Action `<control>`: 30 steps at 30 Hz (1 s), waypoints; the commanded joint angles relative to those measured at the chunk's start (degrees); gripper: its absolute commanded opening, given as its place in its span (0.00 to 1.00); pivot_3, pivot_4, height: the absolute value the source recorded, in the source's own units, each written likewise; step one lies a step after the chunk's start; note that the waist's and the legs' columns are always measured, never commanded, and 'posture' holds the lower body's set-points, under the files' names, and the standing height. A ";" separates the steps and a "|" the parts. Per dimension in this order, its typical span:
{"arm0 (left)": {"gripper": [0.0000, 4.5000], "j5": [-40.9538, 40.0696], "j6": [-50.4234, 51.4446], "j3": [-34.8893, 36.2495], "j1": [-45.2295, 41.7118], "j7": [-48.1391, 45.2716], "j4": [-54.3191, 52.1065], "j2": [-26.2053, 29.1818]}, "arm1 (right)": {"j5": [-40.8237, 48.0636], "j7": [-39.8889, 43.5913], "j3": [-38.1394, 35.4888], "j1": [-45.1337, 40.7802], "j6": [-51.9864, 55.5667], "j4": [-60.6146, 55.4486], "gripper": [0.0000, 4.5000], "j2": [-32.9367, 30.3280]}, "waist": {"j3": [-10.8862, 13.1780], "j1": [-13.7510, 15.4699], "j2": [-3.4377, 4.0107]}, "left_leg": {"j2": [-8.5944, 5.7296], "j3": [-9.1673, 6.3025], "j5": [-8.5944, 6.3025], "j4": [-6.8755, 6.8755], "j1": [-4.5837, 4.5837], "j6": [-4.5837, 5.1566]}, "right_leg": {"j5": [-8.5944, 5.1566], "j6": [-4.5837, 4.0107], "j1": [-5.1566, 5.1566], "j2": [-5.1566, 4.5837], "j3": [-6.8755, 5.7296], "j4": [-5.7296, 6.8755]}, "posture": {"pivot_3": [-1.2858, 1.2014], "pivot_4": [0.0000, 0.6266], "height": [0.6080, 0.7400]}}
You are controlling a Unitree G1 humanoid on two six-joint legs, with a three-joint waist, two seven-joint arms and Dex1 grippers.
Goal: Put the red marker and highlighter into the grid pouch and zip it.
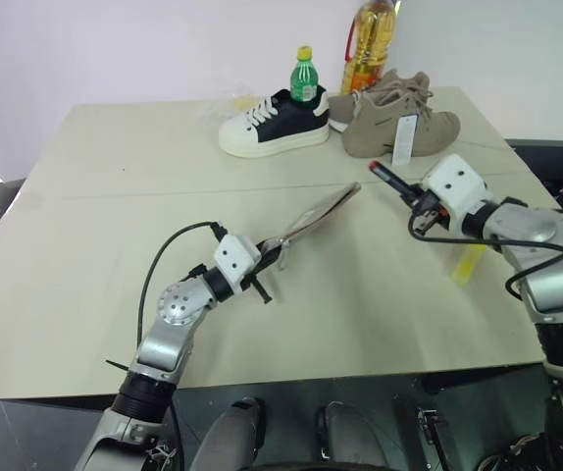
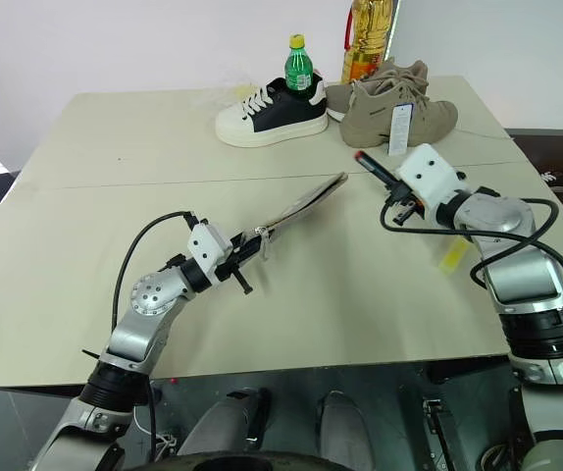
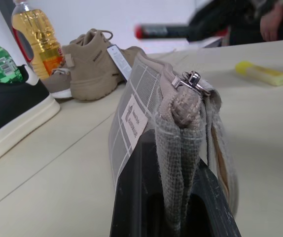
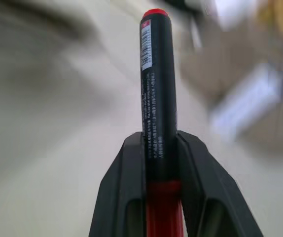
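Left gripper clamped on one end of the grid pouch — the pouch held off the table, slanting up toward the centre, zipper pull at the gripped end, white label on its side

Highlighter lying flat on the table by the right arm, well apart from the pouch

Right gripper closed on the red marker — marker raised above the table, its free end pointing toward the pouch's far end, near it but apart

Far edge: black-and-white sneaker, green bottle, tan shoes, oil bottle
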 commanded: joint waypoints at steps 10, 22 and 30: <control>0.00 -1.13 -0.28 0.70 -0.92 0.08 -2.28 -0.31 | -3.43 4.67 1.04 0.54 -5.42 -0.05 0.07 -1.59 | 0.01 0.15 0.01 | -0.04 -0.02 0.00 0.05 -0.07 0.00 | 0.01 -0.01 -0.06 -0.05 0.03 -0.01 | 0.52 0.24 0.99; 0.00 -1.24 -0.34 1.04 -0.84 0.51 -1.58 -0.55 | -2.46 6.58 -2.27 2.35 -6.15 -0.33 0.07 -2.71 | 0.01 0.15 0.02 | -0.04 -0.01 0.00 0.05 -0.07 0.00 | 0.01 -0.01 -0.06 -0.05 0.04 -0.01 | 0.52 0.24 0.99; 0.00 -1.26 -0.34 1.04 -0.97 0.57 -1.36 -0.57 | -1.63 8.29 -3.52 3.15 -5.93 -1.18 0.07 -3.32 | 0.01 0.15 0.02 | -0.04 -0.01 0.00 0.06 -0.07 0.01 | 0.01 -0.01 -0.05 -0.05 0.04 -0.01 | 0.52 0.24 0.99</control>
